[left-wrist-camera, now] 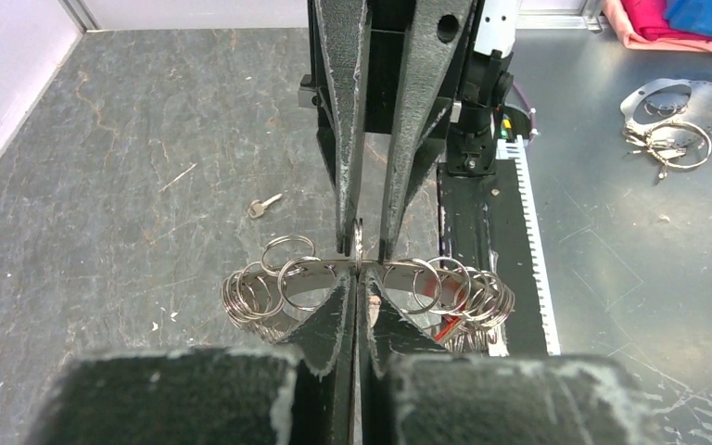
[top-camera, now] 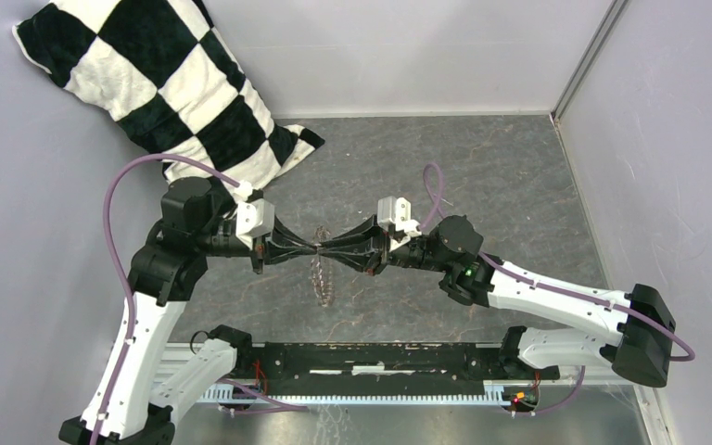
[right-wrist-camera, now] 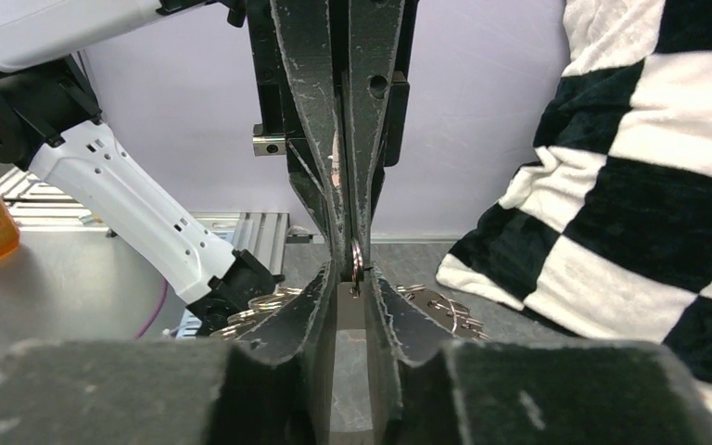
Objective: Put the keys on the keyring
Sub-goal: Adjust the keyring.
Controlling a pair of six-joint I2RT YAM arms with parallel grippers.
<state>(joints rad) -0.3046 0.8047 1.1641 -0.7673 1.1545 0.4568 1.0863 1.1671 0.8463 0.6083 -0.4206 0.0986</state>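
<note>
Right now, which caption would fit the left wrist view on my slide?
Left gripper pinches the keyring, meeting the right gripper; the key lies loose on the table.

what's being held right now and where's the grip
The left gripper pinches the keyring by one ring of its chain. The right gripper has its jaws slightly apart at the same spot and does not clearly grip anything.

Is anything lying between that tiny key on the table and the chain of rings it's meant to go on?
Nothing visible. The key lies alone on the bare table, apart from the keyring, which the left pincer holds.
</note>
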